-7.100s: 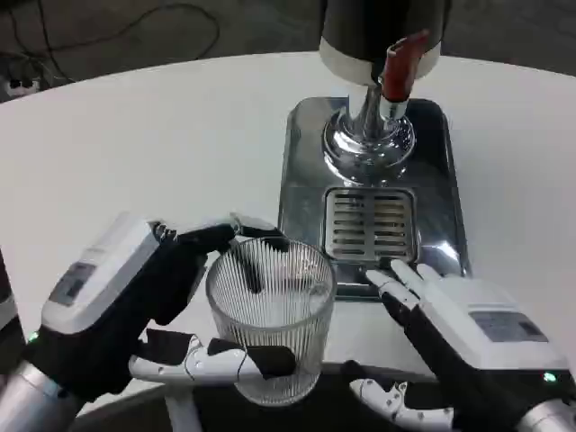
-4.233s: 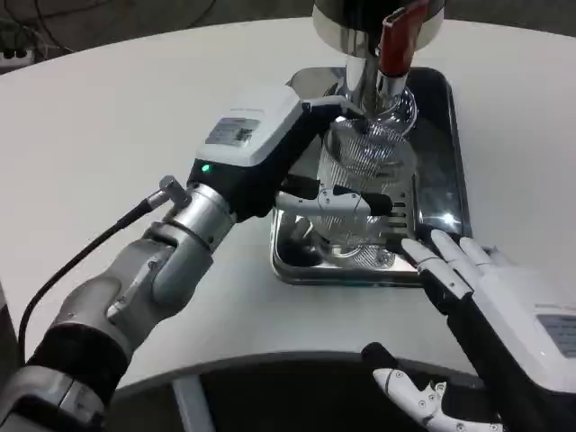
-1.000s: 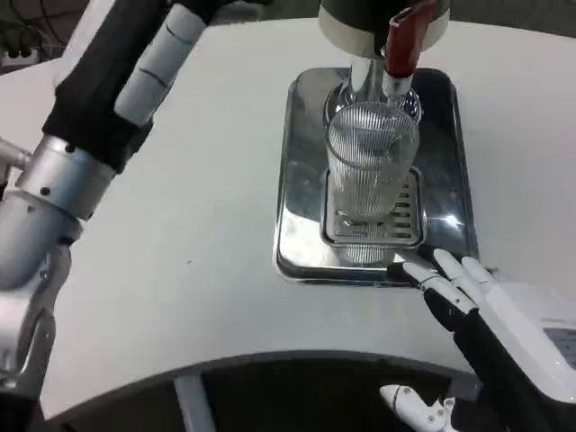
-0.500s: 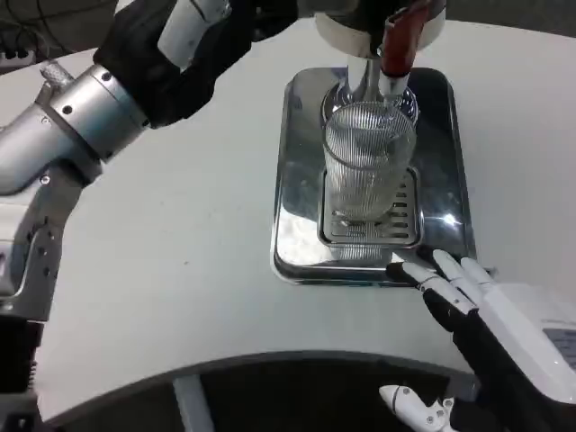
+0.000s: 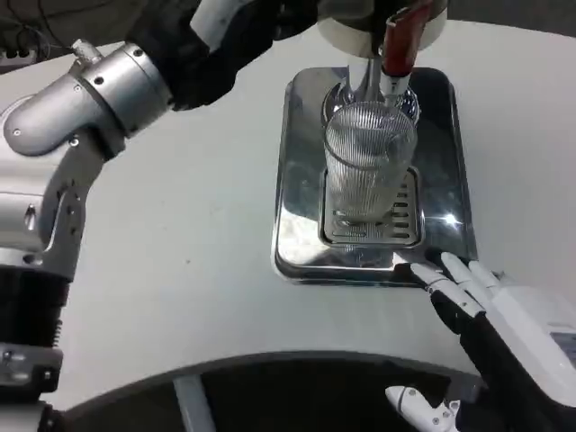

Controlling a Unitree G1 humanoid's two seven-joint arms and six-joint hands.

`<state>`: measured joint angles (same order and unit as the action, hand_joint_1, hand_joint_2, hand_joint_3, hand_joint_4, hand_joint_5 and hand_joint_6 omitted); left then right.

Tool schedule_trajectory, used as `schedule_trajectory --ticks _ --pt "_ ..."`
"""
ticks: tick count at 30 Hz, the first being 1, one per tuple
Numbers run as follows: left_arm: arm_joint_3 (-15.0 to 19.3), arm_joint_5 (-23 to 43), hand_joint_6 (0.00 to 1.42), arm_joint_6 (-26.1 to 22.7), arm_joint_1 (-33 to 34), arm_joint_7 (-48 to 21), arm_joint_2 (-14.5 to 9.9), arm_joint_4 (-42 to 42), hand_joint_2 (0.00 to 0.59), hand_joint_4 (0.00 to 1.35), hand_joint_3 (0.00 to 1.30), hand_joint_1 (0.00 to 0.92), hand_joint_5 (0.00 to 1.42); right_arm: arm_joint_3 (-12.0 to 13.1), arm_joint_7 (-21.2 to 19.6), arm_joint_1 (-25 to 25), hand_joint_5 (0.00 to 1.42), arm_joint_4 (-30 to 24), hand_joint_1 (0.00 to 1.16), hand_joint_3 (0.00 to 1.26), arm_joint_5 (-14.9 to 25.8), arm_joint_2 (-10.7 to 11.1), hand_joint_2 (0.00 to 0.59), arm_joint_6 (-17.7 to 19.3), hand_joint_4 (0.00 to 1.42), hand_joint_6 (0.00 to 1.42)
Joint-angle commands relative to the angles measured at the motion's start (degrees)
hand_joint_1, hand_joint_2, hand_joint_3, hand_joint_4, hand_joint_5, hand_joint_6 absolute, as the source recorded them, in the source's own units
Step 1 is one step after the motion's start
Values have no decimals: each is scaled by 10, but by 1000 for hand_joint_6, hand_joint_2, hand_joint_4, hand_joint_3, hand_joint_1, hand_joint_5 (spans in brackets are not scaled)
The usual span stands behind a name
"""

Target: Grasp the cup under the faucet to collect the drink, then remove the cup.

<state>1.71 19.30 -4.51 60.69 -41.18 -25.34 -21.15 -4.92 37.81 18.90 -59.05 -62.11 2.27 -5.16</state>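
A ribbed clear glass cup stands upright on the drain grate of the steel drip tray, right under the faucet with the red lever. Nothing holds it. My left hand is raised at the top of the head view, reaching toward the dispenser body; its fingers run out of the picture, so their state is hidden. My right hand lies at the lower right by the tray's front corner, fingers spread, holding nothing.
The white round table has free room to the left of the tray. My left forearm crosses the upper left. The table's front edge curves along the bottom.
My left arm has swung further right and up toward the dispenser. The right hand has slipped slightly up and right. The cup has been set down on the grate.
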Motion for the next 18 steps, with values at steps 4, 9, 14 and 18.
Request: schedule_trajectory --ticks 4,9,14,18 --pt "-17 -33 189 -4 43 -21 14 -22 138 118 195 0 233 -5 -12 14 0 -9 363 115 4 -6 375 10 0 0" --pt "-22 -45 203 -2 54 -32 21 -37 137 126 199 0 244 -4 -14 16 0 -9 363 109 6 -6 375 10 0 0" --pt "-33 -66 214 16 66 -41 30 -72 137 135 199 0 256 0 -17 19 0 -9 363 107 10 -6 375 13 0 0" --pt "-37 -82 218 34 71 -48 39 -98 137 136 199 0 257 6 -16 19 0 -9 363 107 14 -6 375 15 0 0"
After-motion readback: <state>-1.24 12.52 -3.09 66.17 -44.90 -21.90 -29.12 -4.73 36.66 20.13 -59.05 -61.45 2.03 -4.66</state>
